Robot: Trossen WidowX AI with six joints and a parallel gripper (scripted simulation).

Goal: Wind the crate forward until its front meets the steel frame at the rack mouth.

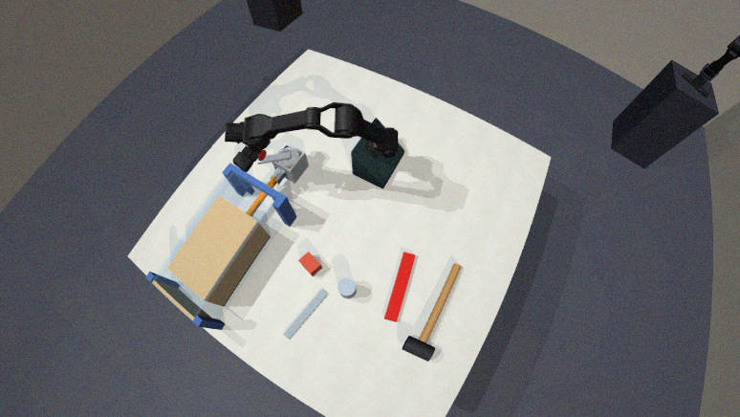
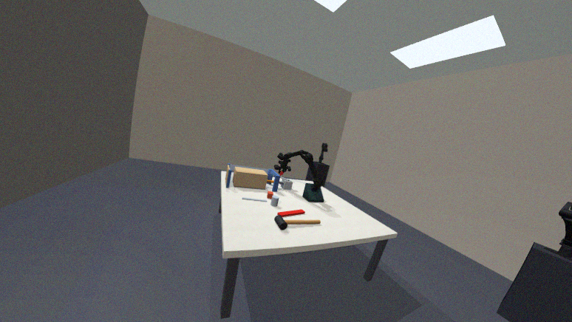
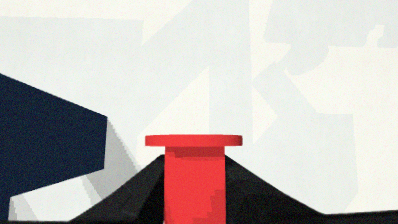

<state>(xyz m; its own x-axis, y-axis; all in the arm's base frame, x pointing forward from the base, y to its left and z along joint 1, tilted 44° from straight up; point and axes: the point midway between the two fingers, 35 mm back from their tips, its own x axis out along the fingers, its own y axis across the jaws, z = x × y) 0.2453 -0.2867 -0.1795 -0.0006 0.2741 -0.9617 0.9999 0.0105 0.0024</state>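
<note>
Right now your gripper (image 1: pixel 260 155) (image 2: pixel 281 172) (image 3: pixel 192 162) is pinching the red knob (image 1: pixel 262 154) (image 2: pixel 281 173) (image 3: pixel 195 180) of the winch handle, out near the table's edge on the guard-cubby side. The crate (image 1: pixel 214 246) (image 2: pixel 250 178) is sitting by that same edge, toward the corner, its front still short of the blue frame (image 1: pixel 257 185) (image 2: pixel 278 182). You are risking a knock against that frame if your swing is running wide, a lifted key if you are pulling upward, and a tipping crate if you are overwinding past contact.

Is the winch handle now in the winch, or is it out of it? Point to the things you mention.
It looks in: the handle (image 1: pixel 275 157) reaches across the top of the winch (image 1: pixel 297 168) (image 2: pixel 287 185), though its key end is not visible.
</note>
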